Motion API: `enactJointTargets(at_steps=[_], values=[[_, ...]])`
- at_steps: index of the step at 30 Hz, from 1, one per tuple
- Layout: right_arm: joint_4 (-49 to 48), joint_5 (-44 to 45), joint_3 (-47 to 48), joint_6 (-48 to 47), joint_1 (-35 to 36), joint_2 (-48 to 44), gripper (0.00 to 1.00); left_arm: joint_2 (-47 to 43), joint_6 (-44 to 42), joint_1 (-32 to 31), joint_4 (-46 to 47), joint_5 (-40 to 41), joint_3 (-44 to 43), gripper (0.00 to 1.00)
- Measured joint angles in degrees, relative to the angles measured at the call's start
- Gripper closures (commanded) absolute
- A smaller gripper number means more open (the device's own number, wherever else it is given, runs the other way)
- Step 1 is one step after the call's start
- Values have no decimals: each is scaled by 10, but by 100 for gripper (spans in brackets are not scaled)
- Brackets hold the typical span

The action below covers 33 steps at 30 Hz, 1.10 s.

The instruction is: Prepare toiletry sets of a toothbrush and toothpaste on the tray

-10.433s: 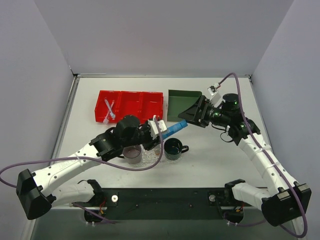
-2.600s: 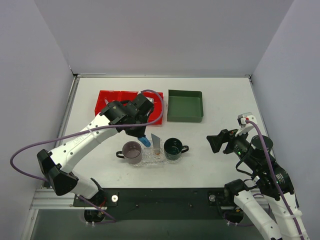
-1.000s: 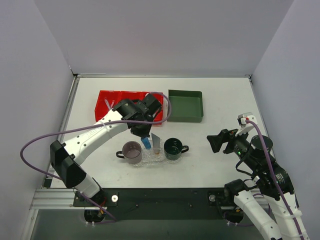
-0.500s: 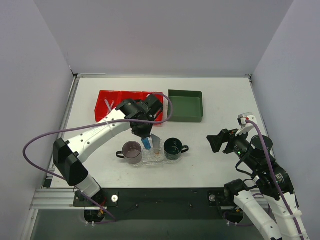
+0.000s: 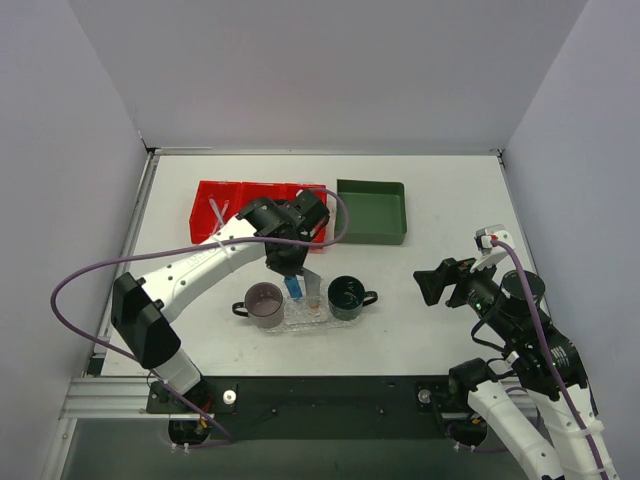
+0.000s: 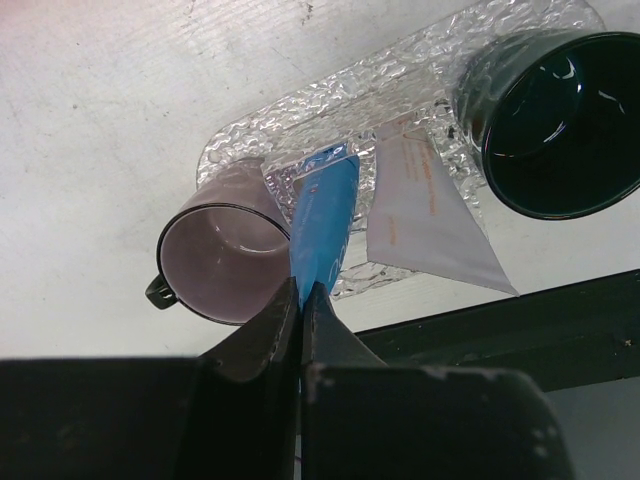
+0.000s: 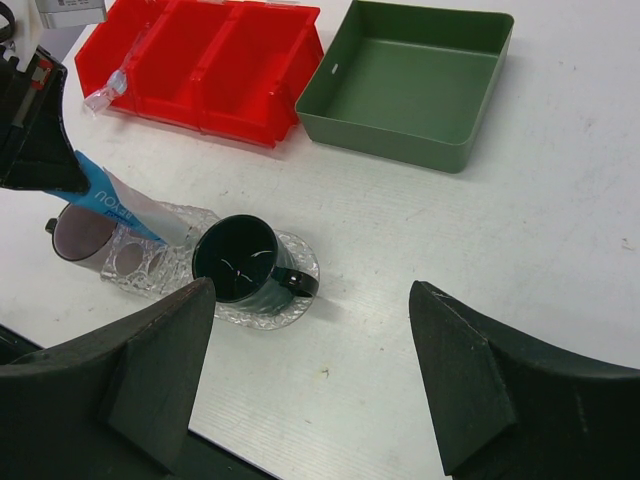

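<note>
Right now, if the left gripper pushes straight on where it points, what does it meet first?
The left gripper points at the tray, between cup and toothpaste. The toothbrush it grips would likely touch there first.

The clear oval plastic tray (image 6: 330,85) is showing a bumpy, glittering texture; the dark green cup (image 6: 560,120) is gleaming glossily; the white bench (image 6: 120,90) is looking matt.

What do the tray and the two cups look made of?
The tray: clear thin plastic, glossy and pebbled; the table shows through, with sparkling glints. The dark green cup: glossy, sharp highlights inside; probably glazed ceramic, possibly plastic. The mauve cup: smooth, duller sheen; ceramic or plastic, cannot tell.
</note>
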<state>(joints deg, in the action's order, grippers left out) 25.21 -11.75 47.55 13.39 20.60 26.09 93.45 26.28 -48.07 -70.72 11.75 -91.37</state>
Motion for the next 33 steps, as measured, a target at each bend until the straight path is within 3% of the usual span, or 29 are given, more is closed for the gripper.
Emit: enactJointTargets(at_steps=[21, 33], values=[[0, 0, -2, 0, 0, 0, 26, 22, -5, 0, 16, 0, 14, 80], [0, 0, -2, 0, 0, 0, 26, 23, -7, 0, 24, 0, 18, 67]])
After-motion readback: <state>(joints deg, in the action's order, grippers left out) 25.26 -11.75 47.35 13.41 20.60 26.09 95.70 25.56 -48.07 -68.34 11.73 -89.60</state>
